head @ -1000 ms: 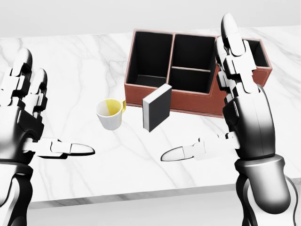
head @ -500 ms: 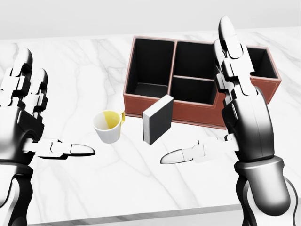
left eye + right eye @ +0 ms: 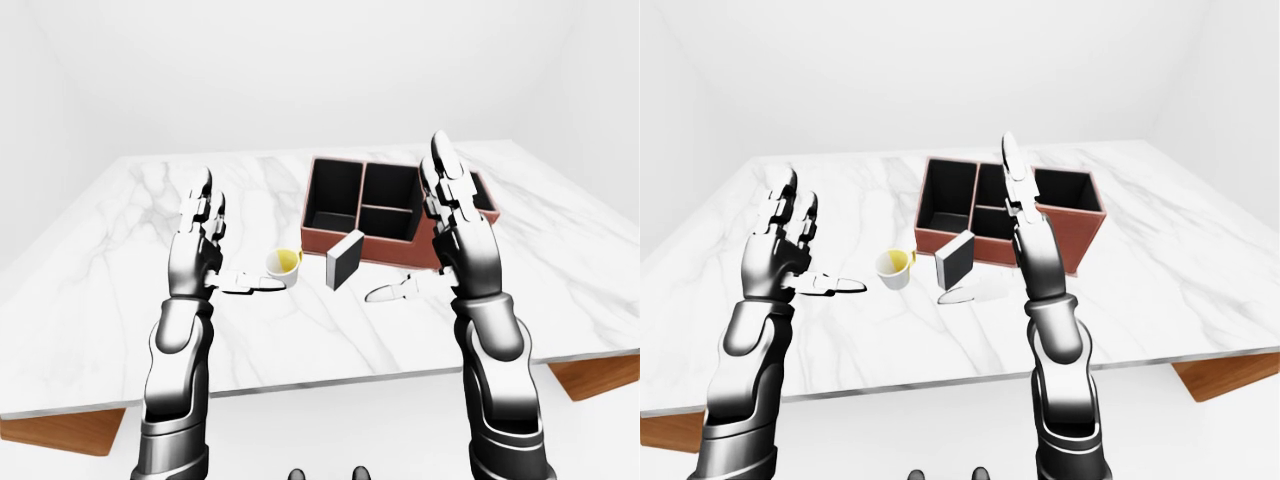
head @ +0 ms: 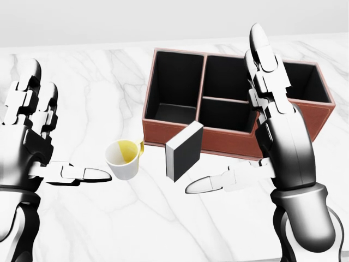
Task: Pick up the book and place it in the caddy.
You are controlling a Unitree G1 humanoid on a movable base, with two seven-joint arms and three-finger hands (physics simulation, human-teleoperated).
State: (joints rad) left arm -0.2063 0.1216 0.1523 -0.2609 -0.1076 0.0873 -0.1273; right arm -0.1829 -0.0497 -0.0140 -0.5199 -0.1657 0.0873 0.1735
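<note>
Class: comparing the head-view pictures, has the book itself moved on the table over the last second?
No. The book keeps its place beside the caddy and cup; everything slides down together, so the camera moved.

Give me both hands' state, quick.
Left hand: open, empty, raised over the table.
Right hand: open, empty, thumb beside the book, not touching.

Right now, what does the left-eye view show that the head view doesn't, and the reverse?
Only the left-eye view shows the whole marble table, its brown supports under the corners, the white walls and more of both forearms. Only the head view shows the caddy compartments' black insides close up. Both show the upright book, the yellow-lined cup, and the left robot hand and right robot hand, fingers spread.
</note>
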